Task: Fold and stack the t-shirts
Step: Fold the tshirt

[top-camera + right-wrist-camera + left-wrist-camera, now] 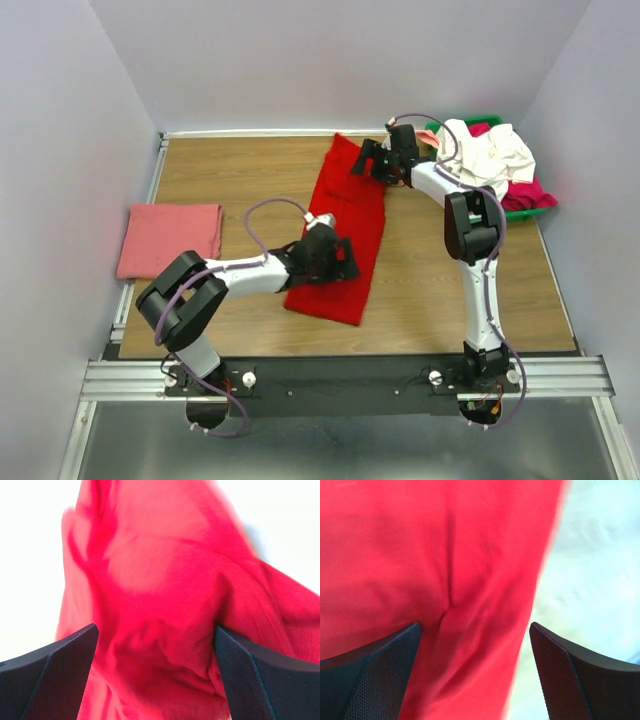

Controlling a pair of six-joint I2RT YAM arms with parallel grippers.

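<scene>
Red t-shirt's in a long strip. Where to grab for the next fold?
Probably its short near end, from above. The red t-shirt runs lengthwise near to far, and that end lies flat, so its edge can be pinched and carried over. The left gripper is open over it; the right gripper is open over bunched cloth at the far end.

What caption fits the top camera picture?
The left arm and right arm reach onto a long red t-shirt on the wooden table, a folded pink shirt lying apart.
</scene>
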